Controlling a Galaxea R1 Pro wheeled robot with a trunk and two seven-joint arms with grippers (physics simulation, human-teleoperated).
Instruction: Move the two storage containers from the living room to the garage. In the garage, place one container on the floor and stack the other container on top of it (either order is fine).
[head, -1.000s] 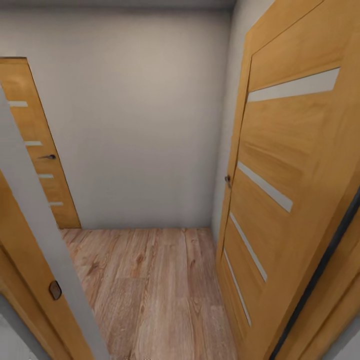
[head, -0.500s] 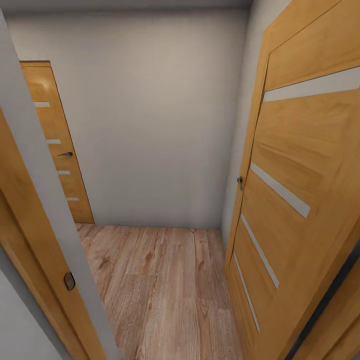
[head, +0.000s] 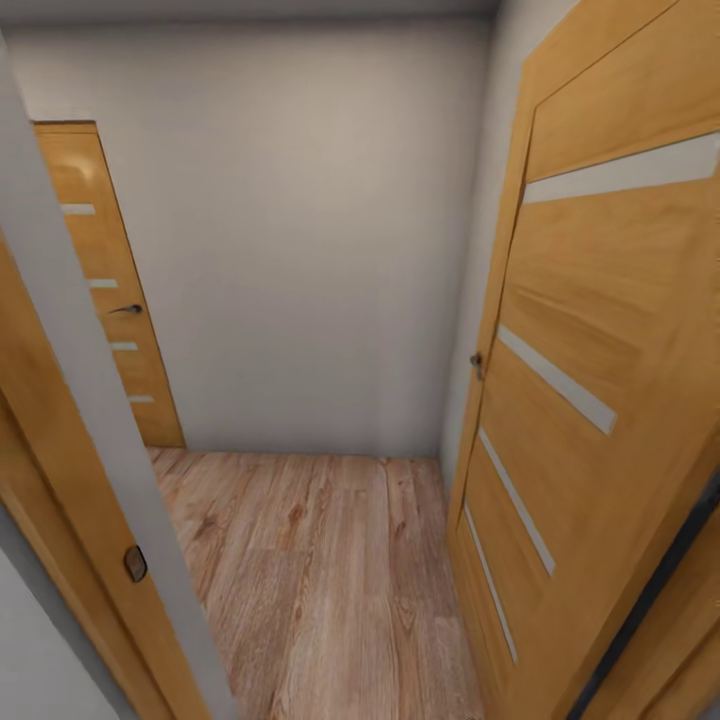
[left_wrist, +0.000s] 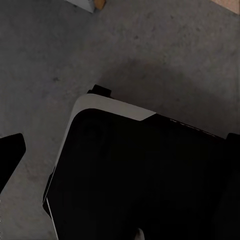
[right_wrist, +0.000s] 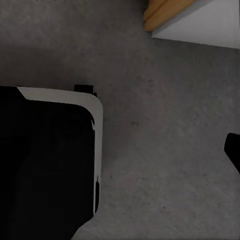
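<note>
The robot seems to be in transit, its head facing a small hallway with a wood-plank floor (head: 330, 580), an open panel door (head: 600, 400) at 3 o'clock and a closed door (head: 105, 290) at 10 o'clock. Both wrist cameras look down past the robot's dark base (left_wrist: 145, 175) onto grey concrete floor (right_wrist: 170, 125), which suggests tucked arms. I cannot tell whether either pincer is spread or pressed together, nor where the storage containers lie relative to them.

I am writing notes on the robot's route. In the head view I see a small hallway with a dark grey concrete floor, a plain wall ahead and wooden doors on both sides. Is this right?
Not quite: the head view shows the hallway floor as light wood planks, not dark grey concrete. The rest holds: a plain wall ahead, one wooden door on the left and one wooden door on the right.
</note>
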